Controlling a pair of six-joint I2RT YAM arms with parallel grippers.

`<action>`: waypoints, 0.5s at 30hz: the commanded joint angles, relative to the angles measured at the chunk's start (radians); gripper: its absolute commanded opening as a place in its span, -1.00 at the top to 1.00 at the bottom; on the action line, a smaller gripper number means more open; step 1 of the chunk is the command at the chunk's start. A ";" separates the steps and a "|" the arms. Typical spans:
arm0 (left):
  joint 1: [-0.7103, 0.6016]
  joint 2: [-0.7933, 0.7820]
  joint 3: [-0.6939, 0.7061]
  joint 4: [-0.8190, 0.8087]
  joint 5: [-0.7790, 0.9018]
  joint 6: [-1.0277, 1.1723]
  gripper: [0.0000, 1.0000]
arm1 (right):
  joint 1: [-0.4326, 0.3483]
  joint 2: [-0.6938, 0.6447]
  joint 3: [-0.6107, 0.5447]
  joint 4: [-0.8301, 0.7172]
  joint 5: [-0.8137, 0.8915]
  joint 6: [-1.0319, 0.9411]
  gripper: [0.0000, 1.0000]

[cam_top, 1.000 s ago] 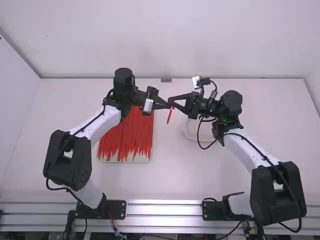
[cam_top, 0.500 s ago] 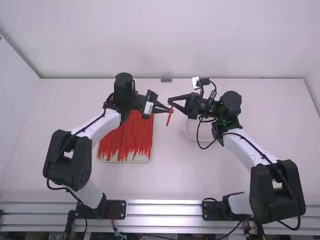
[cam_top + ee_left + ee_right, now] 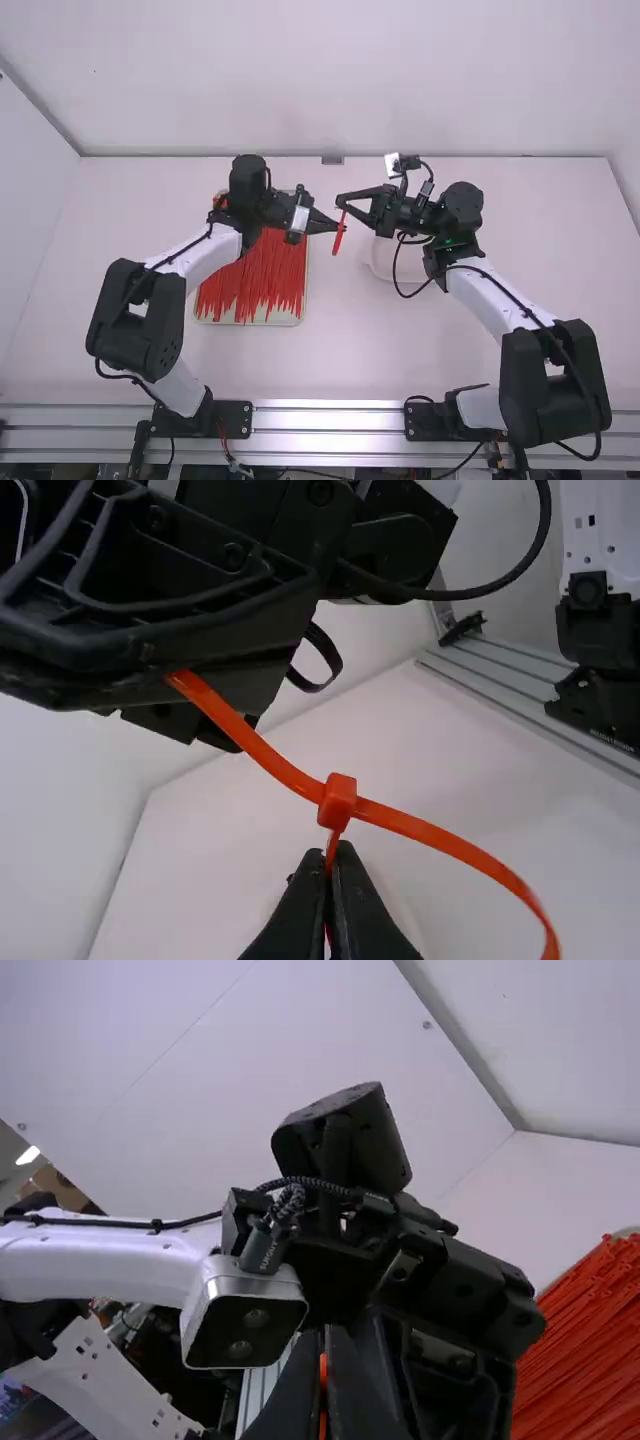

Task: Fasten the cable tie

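Left fingers (image 3: 305, 920) clamp cable tie (image 3: 338, 800) tail; right fingers (image 3: 300, 1405) clamp strap; high view: spare ties (image 3: 255, 280).

No text, number or sign can be read in any view. There are small dark marks on the white arm link (image 3: 590, 525) and faint lettering along the cable plug (image 3: 266, 1251) above the wrist camera housing. Both are too small to make out.
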 commanded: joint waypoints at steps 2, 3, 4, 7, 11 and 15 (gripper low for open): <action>0.010 0.002 -0.031 -0.025 -0.021 -0.006 0.95 | -0.004 -0.014 0.015 0.024 0.024 0.010 1.00; 0.010 0.002 -0.031 -0.038 -0.029 -0.006 0.95 | -0.004 -0.014 0.015 0.024 0.024 0.009 1.00; 0.010 0.002 -0.031 -0.053 -0.042 -0.004 0.95 | -0.004 -0.014 0.015 0.024 0.024 0.010 1.00; 0.010 0.002 -0.032 -0.124 -0.072 0.042 0.95 | -0.004 -0.014 0.015 0.024 0.024 0.009 1.00; 0.010 0.002 -0.032 -0.228 -0.097 0.114 0.95 | -0.003 -0.014 0.015 0.024 0.024 0.006 1.00; 0.010 0.002 -0.034 -0.243 -0.096 0.113 0.95 | -0.004 -0.014 0.015 0.024 0.024 0.006 1.00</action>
